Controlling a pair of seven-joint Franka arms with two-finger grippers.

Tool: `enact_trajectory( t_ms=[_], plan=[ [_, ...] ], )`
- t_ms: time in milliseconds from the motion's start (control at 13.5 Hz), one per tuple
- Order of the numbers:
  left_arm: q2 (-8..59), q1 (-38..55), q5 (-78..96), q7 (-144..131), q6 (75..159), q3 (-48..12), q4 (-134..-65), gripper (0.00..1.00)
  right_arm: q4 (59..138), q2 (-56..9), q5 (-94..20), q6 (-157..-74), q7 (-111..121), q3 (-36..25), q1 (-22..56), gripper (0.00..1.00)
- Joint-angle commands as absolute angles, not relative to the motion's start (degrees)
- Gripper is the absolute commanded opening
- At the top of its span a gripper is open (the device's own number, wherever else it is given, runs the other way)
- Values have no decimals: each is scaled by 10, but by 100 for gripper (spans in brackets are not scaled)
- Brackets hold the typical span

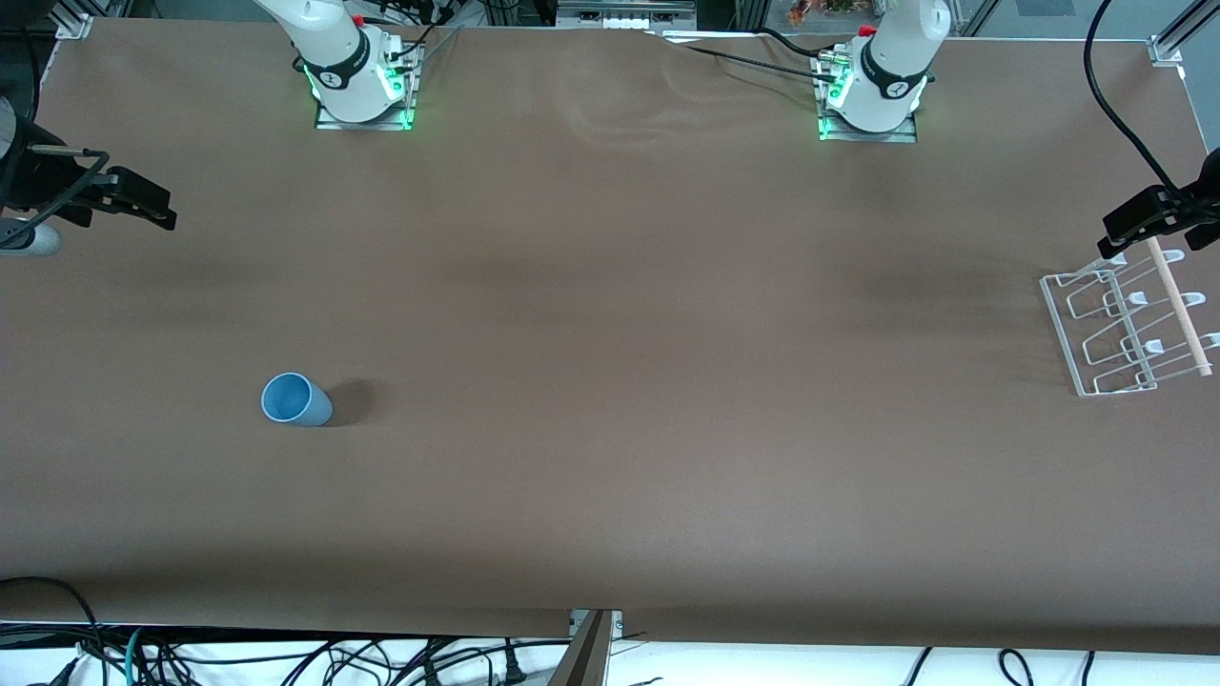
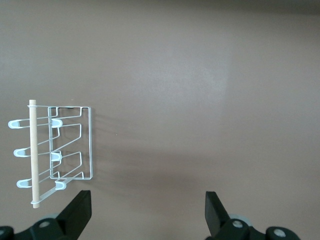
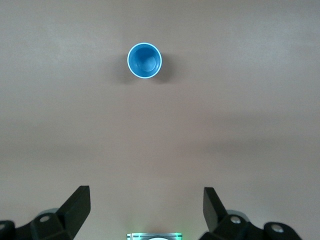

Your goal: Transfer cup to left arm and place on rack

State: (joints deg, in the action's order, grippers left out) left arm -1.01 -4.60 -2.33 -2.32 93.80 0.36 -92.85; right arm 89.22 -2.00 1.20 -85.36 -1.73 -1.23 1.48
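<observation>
Brown bench (image 1: pixel 610 381): blue cup (image 1: pixel 296 399) upright lower left of frame, rack (image 1: pixel 1129 319) right edge. Left tool (image 1: pixel 1139 221) above rack, right tool (image 1: pixel 124 200) upper left; both agape, empty.

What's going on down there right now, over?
Left gripper open, up over the table by the rack. Right gripper open, up at its own end. Cup upright on the table, untouched. Nothing in the way.
</observation>
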Motion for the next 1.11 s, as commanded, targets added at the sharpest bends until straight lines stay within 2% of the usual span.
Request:
enact_trajectory(
  t_ms=[0,739,1035],
  plan=[
    [-2,-47,-40,-25,929,2,-911,100,886,-22,3,-851,-20,-11,11,100],
    [4,-50,-41,-25,930,3,-910,100,887,-20,5,-852,-22,-11,11,100],
    [4,-50,-40,-25,930,3,-910,100,924,-35,24,-884,-23,-11,-1,100]
  ],
)
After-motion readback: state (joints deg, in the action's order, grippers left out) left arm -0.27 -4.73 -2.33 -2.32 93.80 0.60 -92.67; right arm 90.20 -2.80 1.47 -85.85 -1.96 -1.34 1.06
